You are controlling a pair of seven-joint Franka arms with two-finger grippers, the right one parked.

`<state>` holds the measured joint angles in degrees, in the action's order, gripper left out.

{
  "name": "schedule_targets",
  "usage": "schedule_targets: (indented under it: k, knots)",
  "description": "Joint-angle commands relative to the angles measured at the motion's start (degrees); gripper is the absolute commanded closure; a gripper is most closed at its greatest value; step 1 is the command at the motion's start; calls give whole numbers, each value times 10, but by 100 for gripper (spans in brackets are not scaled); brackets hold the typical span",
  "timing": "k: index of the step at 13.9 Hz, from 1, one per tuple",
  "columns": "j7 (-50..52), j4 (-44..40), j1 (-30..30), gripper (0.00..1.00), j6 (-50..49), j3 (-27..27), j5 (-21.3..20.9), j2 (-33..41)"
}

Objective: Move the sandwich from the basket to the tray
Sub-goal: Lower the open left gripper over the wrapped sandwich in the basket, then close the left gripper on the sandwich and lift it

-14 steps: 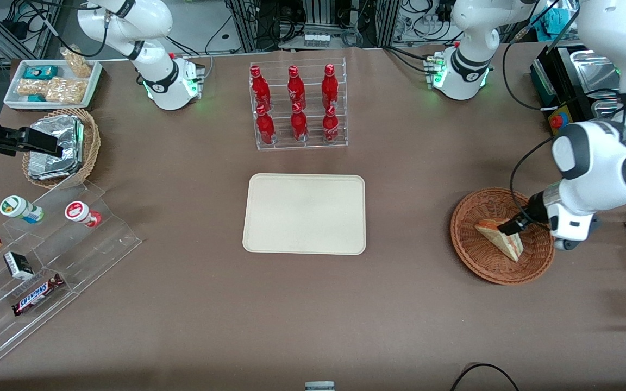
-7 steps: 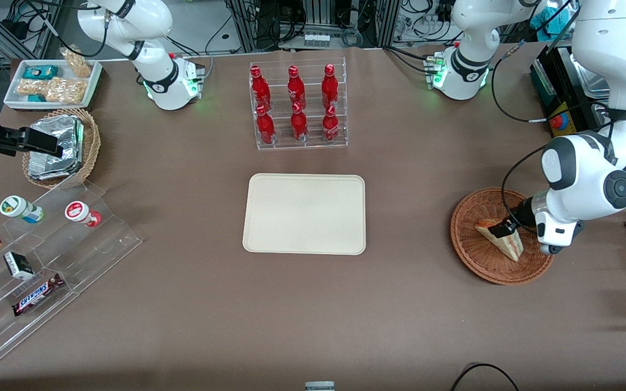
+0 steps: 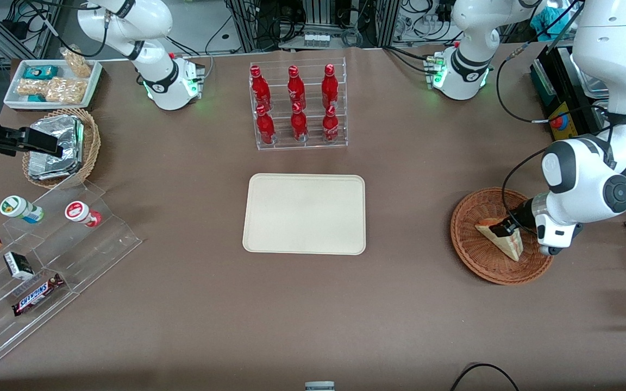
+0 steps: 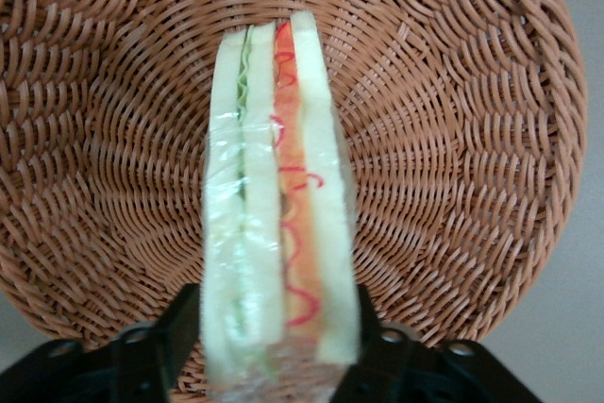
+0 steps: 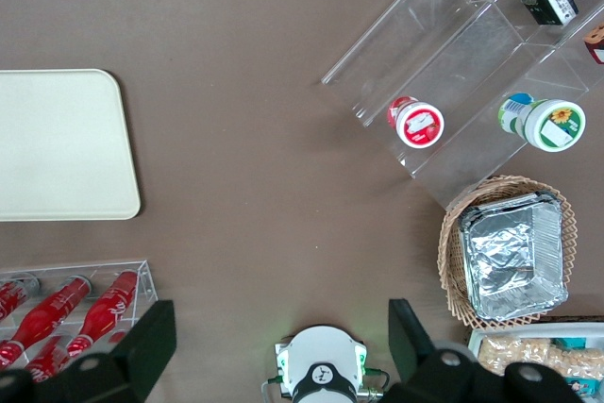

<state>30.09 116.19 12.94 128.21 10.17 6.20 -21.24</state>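
Observation:
The sandwich (image 3: 504,243), a wrapped wedge of pale bread with orange-red and green filling, stands on edge in the wide reddish-brown wicker basket (image 3: 473,252) toward the working arm's end of the table. My left gripper (image 3: 504,228) is down in the basket, its black fingers pressed against both bread faces. In the left wrist view the sandwich (image 4: 278,186) runs out from between the gripper (image 4: 280,356) over the basket weave (image 4: 453,139). The cream tray (image 3: 305,214) lies flat at the table's middle, with nothing on it; it also shows in the right wrist view (image 5: 57,143).
A clear rack of red bottles (image 3: 296,106) stands farther from the front camera than the tray. A tan basket with foil packs (image 3: 57,146), a white snack tray (image 3: 52,81) and a clear stepped display (image 3: 47,260) lie toward the parked arm's end.
My left gripper came down into the basket and settled around the sandwich; over the last half second it barely moved. The sandwich stays in the basket.

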Motion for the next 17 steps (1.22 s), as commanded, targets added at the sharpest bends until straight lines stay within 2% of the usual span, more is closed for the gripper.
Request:
schedule_targets:
  k: [1, 7, 10, 14, 17]
  knots:
    - [5, -11, 1, 82, -2, 1, -3, -3]
    - [-6, -27, -9, 84, -30, 6, -3, 33]
    - [-6, -30, -55, 85, -83, 6, -3, 74]
    - [16, -30, -179, 85, -131, 6, -5, 98]
    - [106, -61, -288, 85, -152, 6, -52, 83]
